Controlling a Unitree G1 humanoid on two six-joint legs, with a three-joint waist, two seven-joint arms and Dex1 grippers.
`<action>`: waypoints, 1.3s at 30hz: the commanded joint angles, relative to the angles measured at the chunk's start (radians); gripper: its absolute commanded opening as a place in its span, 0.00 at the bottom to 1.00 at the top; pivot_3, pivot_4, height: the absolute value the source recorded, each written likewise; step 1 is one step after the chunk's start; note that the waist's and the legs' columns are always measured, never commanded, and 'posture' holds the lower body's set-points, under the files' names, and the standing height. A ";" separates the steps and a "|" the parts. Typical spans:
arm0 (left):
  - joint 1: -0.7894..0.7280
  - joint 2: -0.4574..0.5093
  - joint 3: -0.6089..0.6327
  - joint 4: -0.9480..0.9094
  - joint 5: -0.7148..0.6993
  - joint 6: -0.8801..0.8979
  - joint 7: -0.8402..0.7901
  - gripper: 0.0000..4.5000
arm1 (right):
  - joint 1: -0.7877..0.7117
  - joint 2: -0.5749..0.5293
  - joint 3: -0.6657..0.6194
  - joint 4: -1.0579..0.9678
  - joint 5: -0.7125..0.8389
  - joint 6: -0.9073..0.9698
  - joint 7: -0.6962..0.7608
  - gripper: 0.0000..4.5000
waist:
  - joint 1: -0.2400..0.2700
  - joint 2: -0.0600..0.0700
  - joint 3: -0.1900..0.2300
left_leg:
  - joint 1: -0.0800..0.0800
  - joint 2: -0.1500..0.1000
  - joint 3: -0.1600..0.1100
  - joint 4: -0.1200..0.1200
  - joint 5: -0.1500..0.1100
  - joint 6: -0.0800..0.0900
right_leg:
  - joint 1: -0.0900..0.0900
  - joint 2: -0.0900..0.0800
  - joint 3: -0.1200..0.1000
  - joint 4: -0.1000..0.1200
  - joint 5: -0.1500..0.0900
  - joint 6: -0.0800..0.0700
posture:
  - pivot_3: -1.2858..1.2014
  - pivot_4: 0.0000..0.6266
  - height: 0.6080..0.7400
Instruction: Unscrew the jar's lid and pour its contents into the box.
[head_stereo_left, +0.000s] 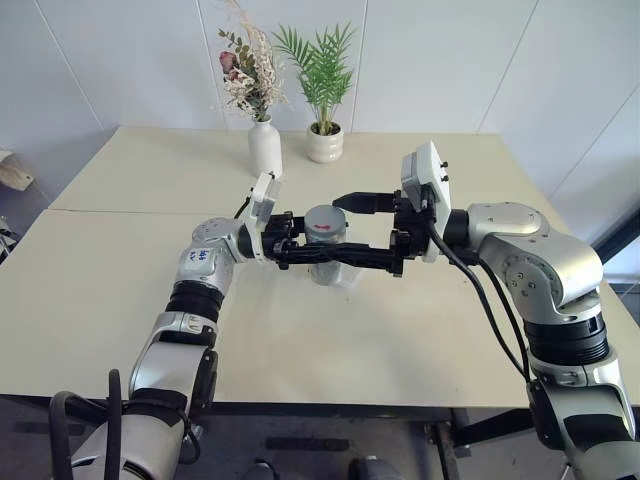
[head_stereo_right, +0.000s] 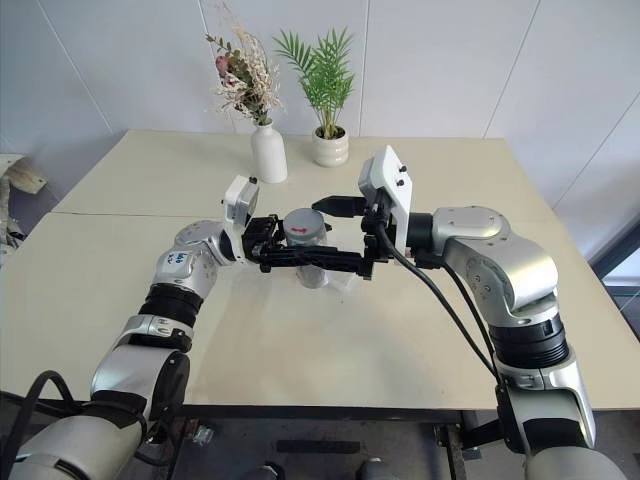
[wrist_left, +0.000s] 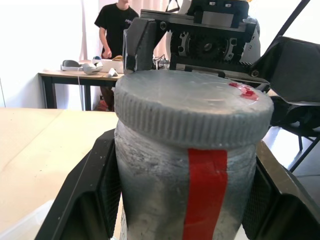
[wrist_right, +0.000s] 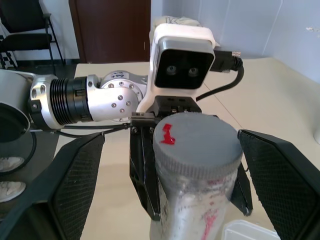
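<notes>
Your left gripper (head_stereo_left: 300, 250) is clamped on the jar (head_stereo_left: 328, 262) above the counter (head_stereo_left: 420, 330); your right gripper (head_stereo_left: 365, 232) sits spread wide, fingers flanking the lid (head_stereo_left: 326, 222), not touching.

jar (wrist_left: 165, 200): clear wall, frosted and cloudy-looking, with a smooth glossy red tape strip
lid (wrist_right: 196, 142): matt grey plastic, ribbed edge, flat top with a red mark
left gripper (head_stereo_left: 300, 250): black matt plastic fingers, pads finely textured
right gripper (head_stereo_left: 372, 232): black fingers with mesh-patterned pads; white glossy housing
box (wrist_right: 247, 232): clear smooth plastic
table (head_stereo_left: 100, 290): pale beige, smooth, matt
vase (head_stereo_left: 264, 146): white, glossy ceramic look
</notes>
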 joint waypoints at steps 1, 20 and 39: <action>-0.023 -0.004 -0.008 -0.020 -0.010 -0.013 -0.051 0.58 | -0.035 0.017 0.011 0.011 -0.001 -0.031 0.019 1.00 | 0.000 0.000 0.000 | 0.000 0.000 0.000 0.000 0.000 0.000 | 0.000 0.000 0.000 0.000 0.000 0.000 | 0.52 0.24 1.00; -0.028 -0.030 -0.056 -0.037 -0.011 -0.035 -0.067 0.58 | -0.118 0.081 0.066 0.178 -0.090 -0.132 0.073 1.00 | 0.000 0.000 0.000 | 0.000 0.000 0.000 0.000 0.000 0.000 | 0.000 0.000 0.000 0.000 0.000 0.000 | 0.52 0.24 1.00; -0.019 -0.013 -0.075 -0.039 -0.006 -0.066 -0.073 0.58 | -0.113 0.048 0.038 0.212 -0.129 -0.147 0.075 1.00 | 0.000 0.000 0.000 | 0.000 0.000 0.000 0.000 0.000 0.000 | 0.000 0.000 0.000 0.000 0.000 0.000 | 0.52 0.24 1.00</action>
